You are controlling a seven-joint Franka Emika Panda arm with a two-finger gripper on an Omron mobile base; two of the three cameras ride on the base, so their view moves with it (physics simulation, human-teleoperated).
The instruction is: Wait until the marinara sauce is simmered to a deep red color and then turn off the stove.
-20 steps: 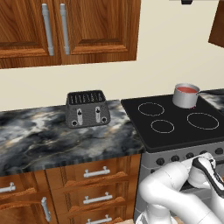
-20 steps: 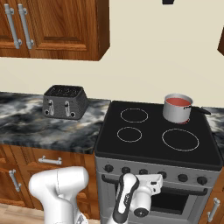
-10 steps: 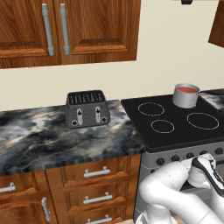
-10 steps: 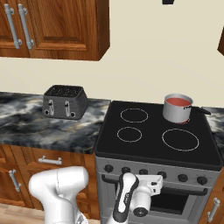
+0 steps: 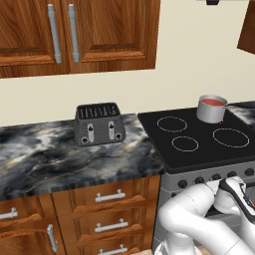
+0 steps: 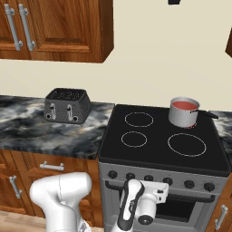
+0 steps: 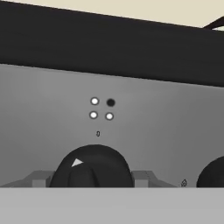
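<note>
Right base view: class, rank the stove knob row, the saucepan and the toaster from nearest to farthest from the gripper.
1. Knob row, on the stove front just above the gripper.
2. Saucepan, on the back right burner.
3. Toaster, on the counter far left.

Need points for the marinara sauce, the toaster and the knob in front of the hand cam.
marinara sauce (image 6: 183, 105), right base view, centre of the red surface
toaster (image 5: 99, 129), left base view, front face between the levers
knob (image 7: 91, 168), hand view, middle of the black dial

Red marinara sauce (image 6: 183, 105); black stove (image 6: 154, 147) with 4 white rings.
</note>
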